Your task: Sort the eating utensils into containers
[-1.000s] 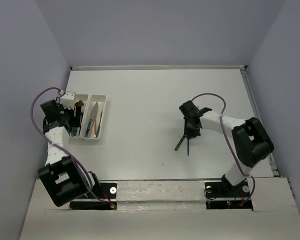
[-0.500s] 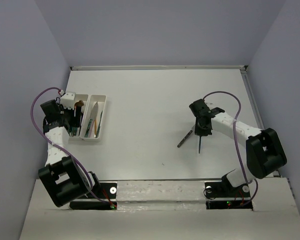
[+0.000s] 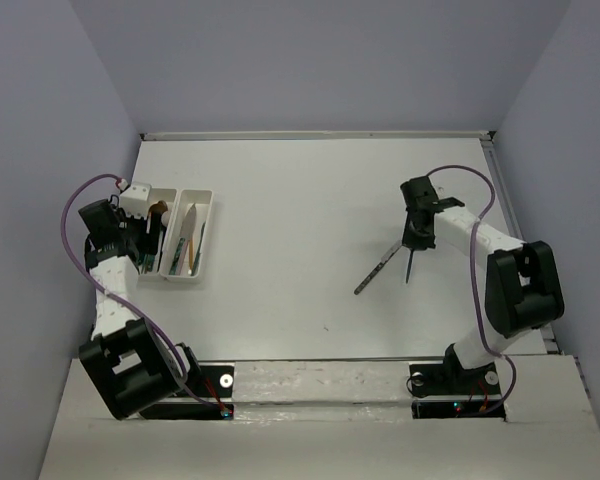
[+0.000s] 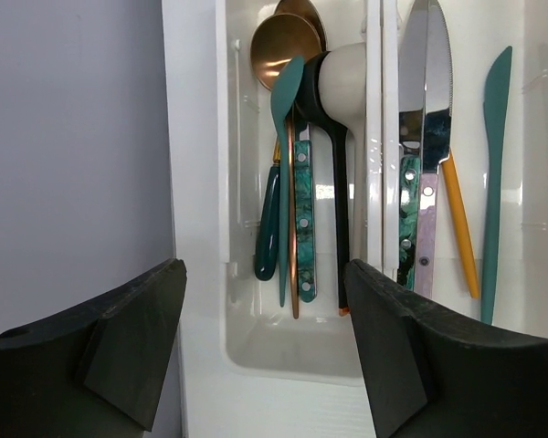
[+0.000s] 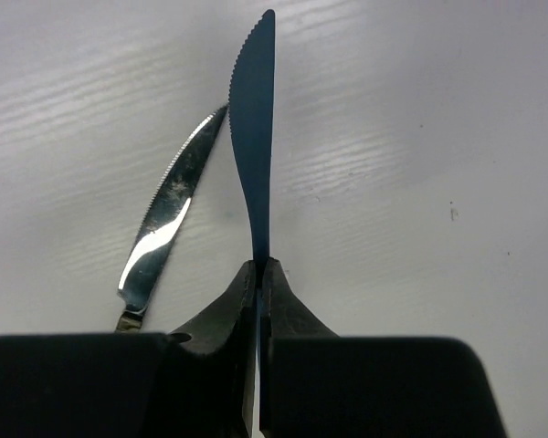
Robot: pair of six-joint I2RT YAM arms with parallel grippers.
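White tabletop (image 3: 300, 200) spans the scene. On its right side, the right gripper (image 5: 258, 274) is pinched on the handle of a dark knife (image 5: 253, 155), with the blade pointing away from the wrist. A silver knife (image 5: 169, 219) lies on the surface just beside it. Well apart at the left edge, the left gripper (image 4: 265, 283) hangs spread over the containers (image 3: 185, 280), which hold many utensils. The step in hand looks like carrying the dark knife across. Next comes a long leftward reach, aligning the blade lengthwise with the compartment holding knives.
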